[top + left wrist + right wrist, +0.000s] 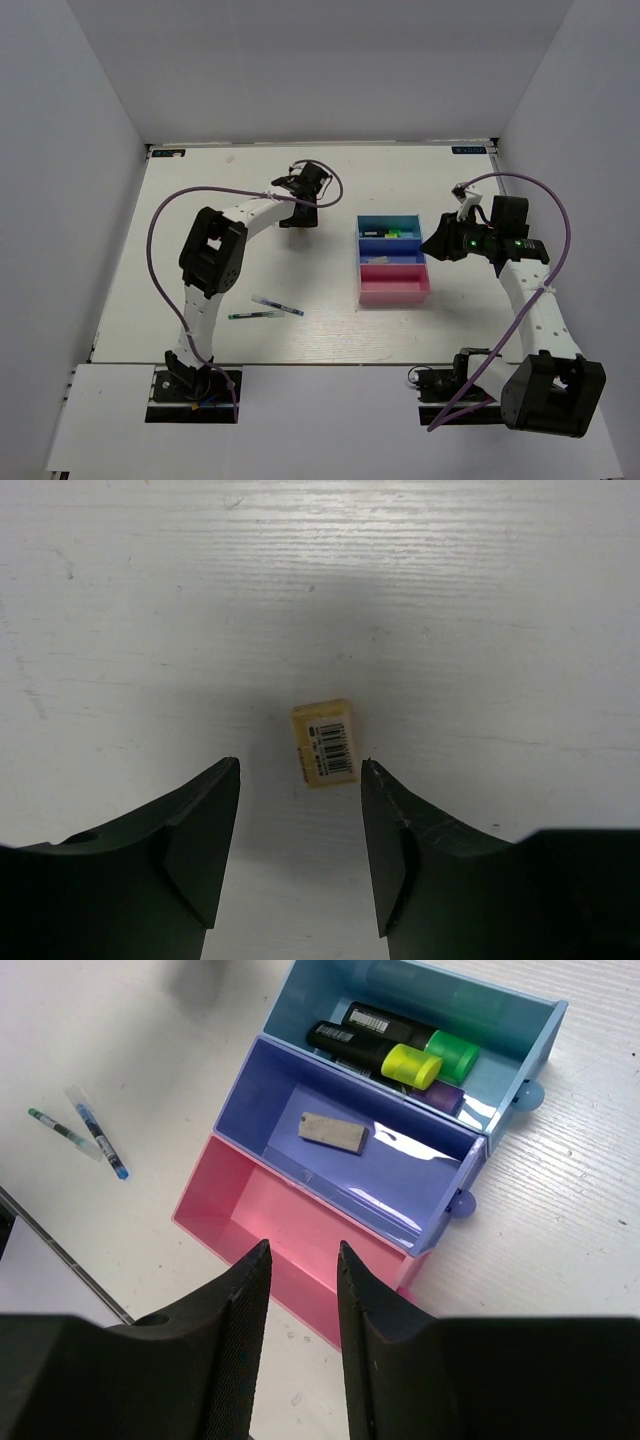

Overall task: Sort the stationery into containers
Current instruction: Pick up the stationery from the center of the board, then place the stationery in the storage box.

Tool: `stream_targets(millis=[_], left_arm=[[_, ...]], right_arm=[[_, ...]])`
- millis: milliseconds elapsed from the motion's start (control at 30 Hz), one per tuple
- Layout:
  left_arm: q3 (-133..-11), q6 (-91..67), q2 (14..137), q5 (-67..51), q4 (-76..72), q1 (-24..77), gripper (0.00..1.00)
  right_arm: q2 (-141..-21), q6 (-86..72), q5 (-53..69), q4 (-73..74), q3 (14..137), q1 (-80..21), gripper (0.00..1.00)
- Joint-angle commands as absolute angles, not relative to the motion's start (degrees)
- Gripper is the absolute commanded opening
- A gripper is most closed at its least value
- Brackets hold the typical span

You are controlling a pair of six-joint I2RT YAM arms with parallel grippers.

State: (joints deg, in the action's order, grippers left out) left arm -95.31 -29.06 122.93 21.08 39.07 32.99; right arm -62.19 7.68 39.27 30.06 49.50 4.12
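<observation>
A tiny tan block [323,742] with a barcode label lies on the white table, just ahead of and between the tips of my open left gripper [301,763]. It touches neither finger. My right gripper [304,1247] is open and holds nothing, hovering by the right end of the dark blue tray. The dark blue tray [420,1195] holds a greyish eraser [332,1132]. In the light blue tray [520,1035] lie three black highlighters, with yellow, green and purple caps. Two thin pens [100,1140] [58,1127] lie on the table.
The three joined trays [392,285] sit right of the table's centre. The pens [277,305] are left of the trays, nearer the front. My left gripper [297,212] is at the middle back and my right gripper [440,245] just right of the trays. Purple cables arch over both arms.
</observation>
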Motion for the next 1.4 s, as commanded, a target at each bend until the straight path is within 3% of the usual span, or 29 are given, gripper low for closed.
stream_targets(millis=[0,533,633,667,767,933,1033,1133,1200,1333,1367], left_arm=[[-99.14,-30.50,122.25,19.87,39.46,32.78,0.63],[-99.23,-32.78,127.09,20.04,39.55,31.73,0.60],[-99.14,-32.78,127.26,19.86,39.38,31.73,0.50],[-99.05,-32.70,127.18,19.52,39.38,31.73,0.36],[-98.44,-32.43,125.86,18.90,39.29,31.73,0.11],[-90.46,-30.77,116.32,15.12,35.08,33.66,0.01],[-83.27,-28.75,109.27,11.35,29.47,37.34,0.00],[-76.85,-27.34,101.26,9.59,21.56,42.35,0.00],[-76.12,-26.81,98.35,9.06,19.61,45.70,0.00],[-78.91,-26.98,99.39,6.08,17.31,50.35,0.00],[-81.01,-27.33,100.80,5.98,17.66,50.62,0.01]], right_arm=[[-62.49,8.26,39.55,29.79,50.80,4.22,0.37],[-62.75,8.17,40.08,30.06,50.89,4.31,0.38],[-62.84,8.17,40.17,30.15,51.15,4.39,0.39],[-62.84,8.17,40.17,30.06,51.15,4.39,0.39],[-62.75,8.00,40.08,30.15,51.15,4.39,0.39],[-62.58,8.17,40.17,30.32,51.15,4.57,0.41],[-62.49,8.53,39.81,30.32,51.06,4.48,0.58],[-62.67,8.70,39.46,30.32,51.07,4.40,0.58],[-62.67,8.53,39.46,30.41,51.06,4.39,0.54],[-62.67,8.18,39.29,30.23,51.06,4.48,0.29],[-62.23,8.17,39.20,30.32,51.06,4.48,0.17]])
